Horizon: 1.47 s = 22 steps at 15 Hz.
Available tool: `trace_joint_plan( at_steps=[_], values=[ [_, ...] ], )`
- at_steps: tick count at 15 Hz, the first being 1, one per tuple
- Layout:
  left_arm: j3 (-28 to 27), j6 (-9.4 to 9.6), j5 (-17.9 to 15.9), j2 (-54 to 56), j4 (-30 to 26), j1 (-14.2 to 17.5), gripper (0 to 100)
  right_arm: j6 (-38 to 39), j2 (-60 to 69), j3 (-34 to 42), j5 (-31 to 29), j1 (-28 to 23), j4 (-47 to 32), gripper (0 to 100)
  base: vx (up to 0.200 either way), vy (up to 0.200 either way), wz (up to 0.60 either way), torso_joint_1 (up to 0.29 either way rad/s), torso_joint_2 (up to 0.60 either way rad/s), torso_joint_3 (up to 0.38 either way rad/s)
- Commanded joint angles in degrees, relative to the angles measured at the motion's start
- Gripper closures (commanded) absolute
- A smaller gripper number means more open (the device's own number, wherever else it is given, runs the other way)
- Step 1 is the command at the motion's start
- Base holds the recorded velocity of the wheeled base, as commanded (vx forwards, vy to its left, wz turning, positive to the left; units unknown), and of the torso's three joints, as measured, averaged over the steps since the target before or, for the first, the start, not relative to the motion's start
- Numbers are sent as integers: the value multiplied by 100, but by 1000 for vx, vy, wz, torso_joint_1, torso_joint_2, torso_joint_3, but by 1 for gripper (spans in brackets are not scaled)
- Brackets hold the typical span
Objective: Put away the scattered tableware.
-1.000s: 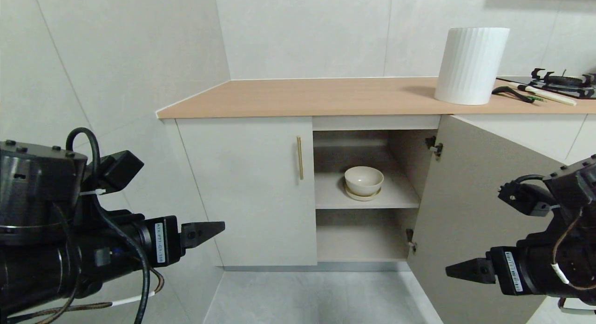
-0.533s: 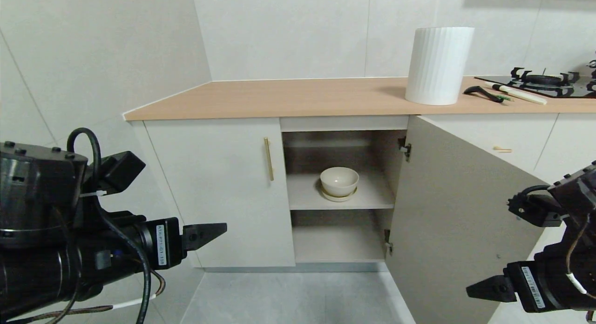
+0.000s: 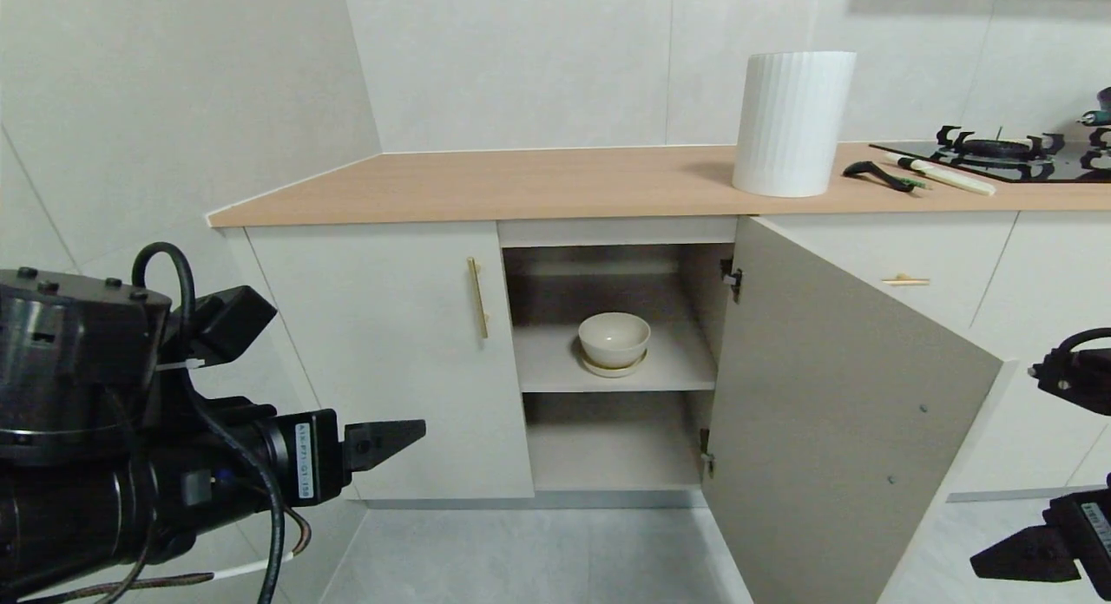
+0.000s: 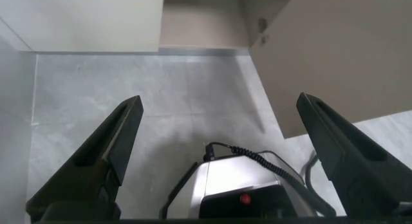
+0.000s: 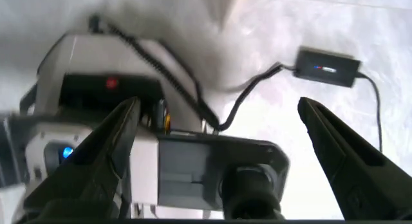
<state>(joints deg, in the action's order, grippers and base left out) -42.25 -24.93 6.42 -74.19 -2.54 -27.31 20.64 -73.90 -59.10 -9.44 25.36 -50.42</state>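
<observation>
A cream bowl (image 3: 614, 337) sits on a small plate (image 3: 613, 369) on the middle shelf of the open cabinet (image 3: 608, 383). On the worktop far right lie a black utensil (image 3: 872, 172) and a cream-handled utensil (image 3: 942, 174). My left gripper (image 3: 391, 435) hangs low on the left, well short of the cabinet. Its fingers stand open and empty over the floor in the left wrist view (image 4: 219, 102). My right gripper (image 3: 998, 559) is at the bottom right corner, beyond the open door, and the right wrist view (image 5: 219, 103) has it open and empty too.
The cabinet's right door (image 3: 833, 396) swings far out between my right gripper and the shelves. The left door with a gold handle (image 3: 476, 298) is closed. A tall white ribbed cylinder (image 3: 792, 122) and a gas hob (image 3: 998, 148) stand on the wooden worktop (image 3: 521, 183). A black adapter with cable (image 5: 325, 58) lies on the floor.
The head camera has swung to the right, so cabinet and worktop sit further left in the picture. My right gripper has moved further right. The left gripper holds its place.
</observation>
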Motion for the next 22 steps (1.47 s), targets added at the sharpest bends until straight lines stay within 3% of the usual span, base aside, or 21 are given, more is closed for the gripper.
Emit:
trace_joint_plan(
  at_steps=[1,4,8,10,13,17,22],
  values=[
    [7,-3,-1,-16,-1,6,0,-42,-10,-207,-111,-655,-12,0,0,0,0,0,0,0],
    [7,-3,-1,-16,-1,6,0,-455,-125,-278,-269,-1534,67,0,0,0,0,0,0,0],
    [7,-3,-1,-16,7,6,0,-552,-1267,-251,-480,-2694,946,0,0,0,0,0,0,0],
    [7,-3,-1,-8,7,6,0,-552,-1874,-234,-454,-3010,1491,0,0,0,0,0,0,0],
    [7,-3,-1,-16,7,6,0,-526,-2313,-146,-410,-3133,2203,0,0,0,0,0,0,0],
    [7,-3,-1,-16,7,6,0,-499,-2480,48,179,-3081,2924,0,0,0,0,0,0,0],
    [7,-3,-1,-16,7,6,0,-332,-2480,276,390,-2606,3179,0,0,0,0,0,0,0]
  ],
)
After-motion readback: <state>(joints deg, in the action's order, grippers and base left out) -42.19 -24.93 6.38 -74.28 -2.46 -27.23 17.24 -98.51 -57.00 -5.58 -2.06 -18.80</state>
